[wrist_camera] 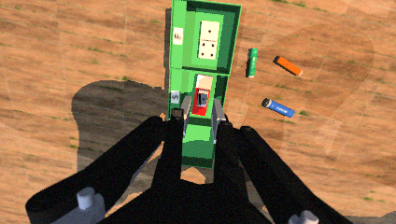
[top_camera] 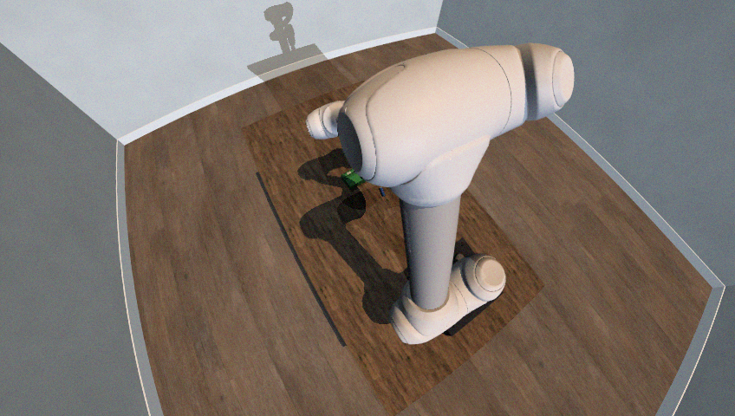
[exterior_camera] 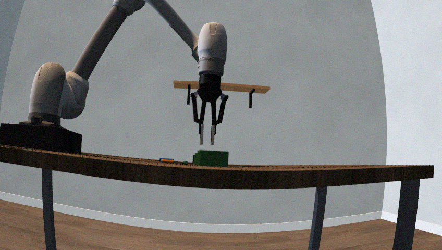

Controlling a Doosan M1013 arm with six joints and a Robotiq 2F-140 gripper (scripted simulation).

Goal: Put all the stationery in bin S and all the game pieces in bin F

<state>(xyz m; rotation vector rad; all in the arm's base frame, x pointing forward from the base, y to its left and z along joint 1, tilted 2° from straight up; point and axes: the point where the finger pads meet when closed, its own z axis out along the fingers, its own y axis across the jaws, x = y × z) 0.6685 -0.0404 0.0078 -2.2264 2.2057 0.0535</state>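
Note:
Three green bins stand end to end on the table; in the exterior view they (exterior_camera: 210,158) read as one green block, and a corner (top_camera: 353,178) shows in the top view. In the wrist view the far bin (wrist_camera: 179,19), marked F, holds a cream domino (wrist_camera: 209,39). The middle bin (wrist_camera: 198,140), marked S, holds a red sharpener-like piece (wrist_camera: 202,100) and a beige eraser-like piece (wrist_camera: 204,81). My gripper (wrist_camera: 201,106) (exterior_camera: 206,140) hangs above the S bin with a small gap between its fingers and nothing in it.
A green cylinder (wrist_camera: 252,62), an orange one (wrist_camera: 288,65) and a blue one (wrist_camera: 277,107) lie on the table to the right of the bins. A wooden shelf (exterior_camera: 242,88) hangs on the wall behind. The arm's base (exterior_camera: 40,136) stands at the table's left end.

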